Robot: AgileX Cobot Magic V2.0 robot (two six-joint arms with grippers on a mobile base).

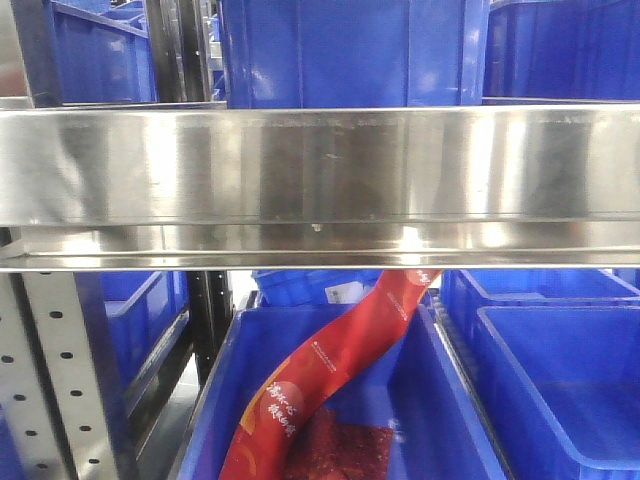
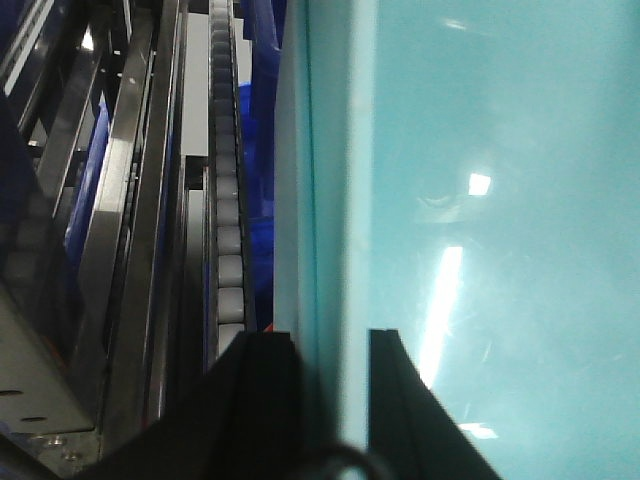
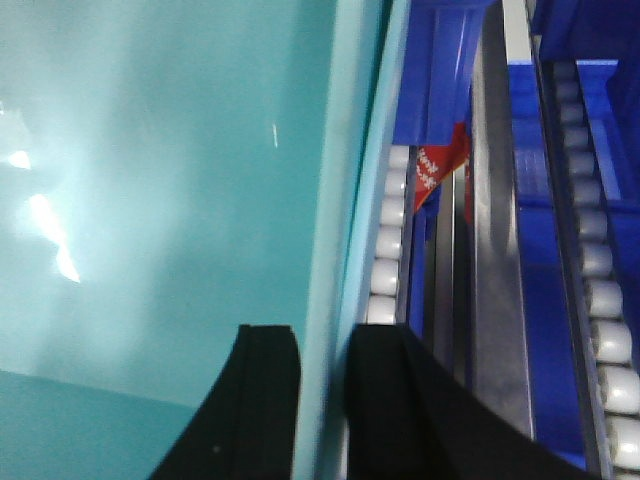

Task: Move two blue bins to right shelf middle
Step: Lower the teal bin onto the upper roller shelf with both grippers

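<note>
Beside the roller track point(image 3: 385, 265), the right gripper point(image 3: 322, 400) clamps a pale cyan plastic bin point(image 3: 170, 200) by its rim. The left gripper point(image 2: 330, 400) likewise clamps a cyan rim.

The left end effector point(image 2: 330, 400) has two black fingers point(image 2: 260, 400), one on each side of the thin wall of a pale blue bin point(image 2: 500, 200). They pinch it tight. The right end effector point(image 3: 325, 400) does the same, its black fingers point(image 3: 265, 400) squeezing the bin's rim. Neither arm shows in the front view.
</note>
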